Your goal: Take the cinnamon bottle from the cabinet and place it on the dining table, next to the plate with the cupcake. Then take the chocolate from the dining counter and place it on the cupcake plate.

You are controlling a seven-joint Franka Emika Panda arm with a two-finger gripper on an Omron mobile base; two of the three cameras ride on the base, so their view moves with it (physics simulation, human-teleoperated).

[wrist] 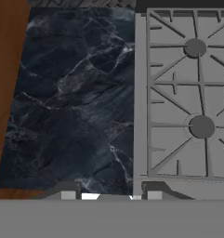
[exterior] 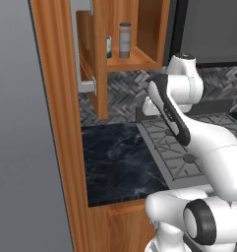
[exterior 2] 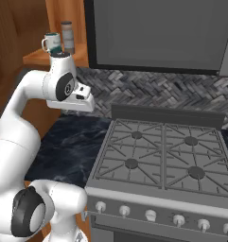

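A kitchen — gas stove (exterior 2: pixel 162 156), wooden cabinet (exterior: pixel 98 54).

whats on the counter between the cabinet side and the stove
Nothing: in the hand view the black counter is bare from the wooden cabinet side to the stove.

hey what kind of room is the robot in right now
A home kitchen, by the look of it: a gas stove with burner grates, a black marble-look counter beside it, and an open wooden wall cabinet holding a mug and a small bottle.
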